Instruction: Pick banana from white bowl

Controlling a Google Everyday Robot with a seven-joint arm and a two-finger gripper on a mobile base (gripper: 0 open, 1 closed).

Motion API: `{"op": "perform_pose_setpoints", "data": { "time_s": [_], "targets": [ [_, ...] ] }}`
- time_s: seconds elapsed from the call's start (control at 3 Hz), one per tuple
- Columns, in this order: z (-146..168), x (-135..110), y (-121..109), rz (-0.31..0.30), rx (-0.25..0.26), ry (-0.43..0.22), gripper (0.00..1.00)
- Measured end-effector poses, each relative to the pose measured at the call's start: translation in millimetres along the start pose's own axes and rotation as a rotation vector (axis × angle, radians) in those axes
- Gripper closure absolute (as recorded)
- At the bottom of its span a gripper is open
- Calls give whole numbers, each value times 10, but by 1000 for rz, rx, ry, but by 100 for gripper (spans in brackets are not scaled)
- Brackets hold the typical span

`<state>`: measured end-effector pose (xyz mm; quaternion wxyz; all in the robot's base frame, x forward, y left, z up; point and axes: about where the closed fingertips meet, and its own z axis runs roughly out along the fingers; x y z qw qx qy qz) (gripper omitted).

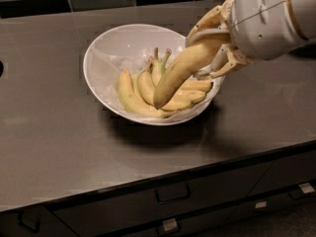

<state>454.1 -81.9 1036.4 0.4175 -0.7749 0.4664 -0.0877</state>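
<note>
The gripper [211, 49] clamps the banana [177, 73] above the white bowl [95, 58] — best lift straight up (tip hangs low).

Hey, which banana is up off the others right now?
The longest, pale banana, clamped in the gripper above the white bowl, tip slanting down; the other bananas lie inside it.

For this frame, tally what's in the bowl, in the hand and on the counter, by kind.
white bowl: 1
banana, gripped by the hand above the bowl's right rim: 1
other bananas lying in the bowl: at least 5; overlap may hide more
hand: 1
Total: at least 8
</note>
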Motion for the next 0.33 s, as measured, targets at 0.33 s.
{"op": "perform_pose_setpoints", "data": {
  "time_s": [0.33],
  "targets": [
    [-14,-10,-10,-2,4,1,100]
  ]
}}
